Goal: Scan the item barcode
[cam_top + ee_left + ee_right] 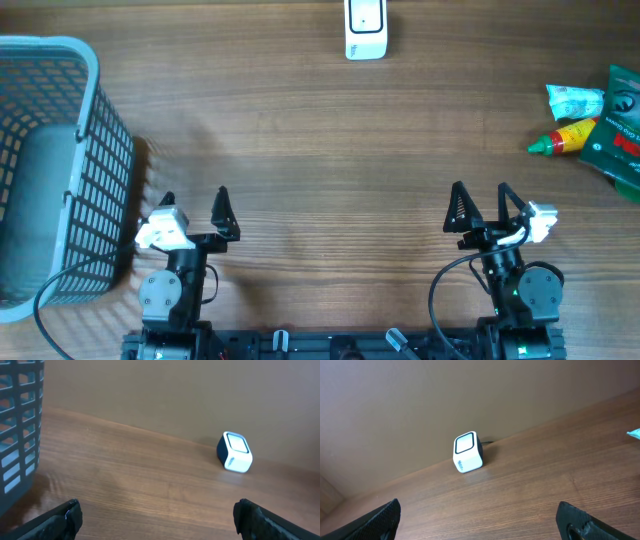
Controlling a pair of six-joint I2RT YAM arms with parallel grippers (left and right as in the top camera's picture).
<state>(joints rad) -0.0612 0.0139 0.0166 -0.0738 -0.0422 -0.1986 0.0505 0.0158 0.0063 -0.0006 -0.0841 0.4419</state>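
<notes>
The white barcode scanner (365, 28) stands at the far edge of the table, mid-way across. It also shows in the left wrist view (235, 452) and the right wrist view (468, 452). Three items lie at the right edge: a white-blue packet (575, 100), a red-yellow bottle with a green cap (565, 138) and a dark green package (620, 125). My left gripper (195, 205) (157, 510) is open near the front, holding nothing. My right gripper (481, 200) (477, 510) is open too, well short of the items.
A grey mesh basket (100, 190) fills the left side, close to my left gripper, and its wall shows in the left wrist view (17, 435). A corner of the packet (635, 433) peeks in at the right wrist view's edge. Bare wooden tabletop lies between grippers and scanner.
</notes>
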